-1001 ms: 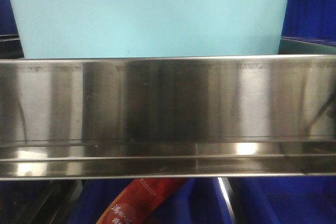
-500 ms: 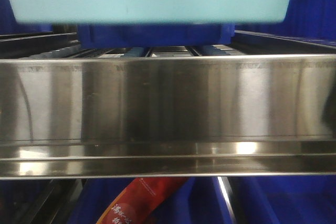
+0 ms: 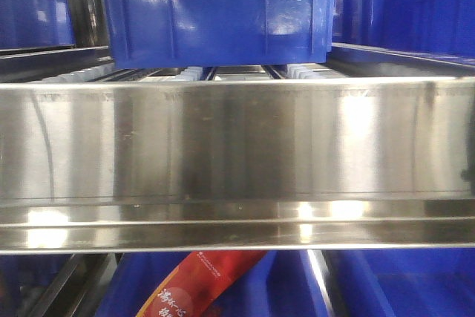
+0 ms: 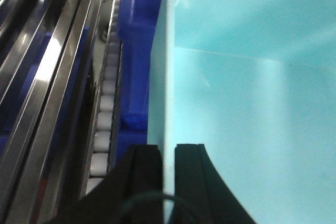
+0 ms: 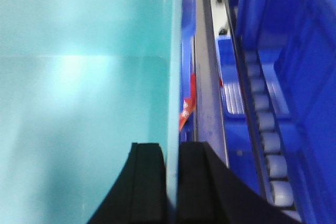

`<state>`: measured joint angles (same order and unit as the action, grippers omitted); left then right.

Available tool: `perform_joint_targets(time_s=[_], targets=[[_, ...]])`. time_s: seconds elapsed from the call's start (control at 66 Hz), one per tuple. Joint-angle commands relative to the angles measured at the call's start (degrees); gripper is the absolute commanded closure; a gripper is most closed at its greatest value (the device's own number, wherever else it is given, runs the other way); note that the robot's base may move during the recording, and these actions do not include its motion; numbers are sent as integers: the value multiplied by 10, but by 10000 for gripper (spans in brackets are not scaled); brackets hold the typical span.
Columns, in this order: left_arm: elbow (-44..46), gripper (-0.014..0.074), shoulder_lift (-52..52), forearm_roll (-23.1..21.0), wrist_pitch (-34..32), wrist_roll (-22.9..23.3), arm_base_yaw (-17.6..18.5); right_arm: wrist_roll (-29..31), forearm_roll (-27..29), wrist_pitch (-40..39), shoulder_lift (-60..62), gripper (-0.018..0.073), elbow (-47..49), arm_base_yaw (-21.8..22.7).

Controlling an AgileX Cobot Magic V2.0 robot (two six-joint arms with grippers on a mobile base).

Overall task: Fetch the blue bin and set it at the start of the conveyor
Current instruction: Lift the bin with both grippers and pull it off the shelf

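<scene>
Left end effector (image 4: 168,153) clamps one wall of the blue bin (image 4: 241,108); right end effector (image 5: 172,150) clamps the other.

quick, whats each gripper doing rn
Left gripper: closed, pinching a wall of the bin.
Right gripper: closed, pinching the bin's wall on its side.

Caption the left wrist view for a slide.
Left gripper pinches a wall of the blue bin, white roller track alongside.
</scene>
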<state>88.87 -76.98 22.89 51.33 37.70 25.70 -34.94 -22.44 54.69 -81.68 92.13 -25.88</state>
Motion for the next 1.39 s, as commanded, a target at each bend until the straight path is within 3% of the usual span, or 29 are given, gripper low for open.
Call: perform_joint_targets(time_s=[0.0, 0.136, 0.424, 0.576, 0.773, 0.91, 1.379], targets=[[5, 707, 8, 7, -18, -1, 2, 0, -26, -12, 7, 713, 6, 0], [4, 707, 6, 6, -8, -46, 3, 0, -26, -12, 7, 713, 6, 0], [4, 707, 6, 53, 10, -47, 3, 0, -36, -29, 7, 713, 6, 0], [4, 707, 6, 85, 41, -15, 3, 0, -39, -29, 6, 713, 6, 0], [4, 707, 6, 92, 42, -4, 7, 0, -39, -34, 6, 713, 6, 0], [4, 707, 0, 138, 42, 0, 31, 0, -39, -34, 6, 713, 6, 0], [4, 707, -1, 136, 32, 6, 36, 0, -39, -38, 6, 713, 6, 0]])
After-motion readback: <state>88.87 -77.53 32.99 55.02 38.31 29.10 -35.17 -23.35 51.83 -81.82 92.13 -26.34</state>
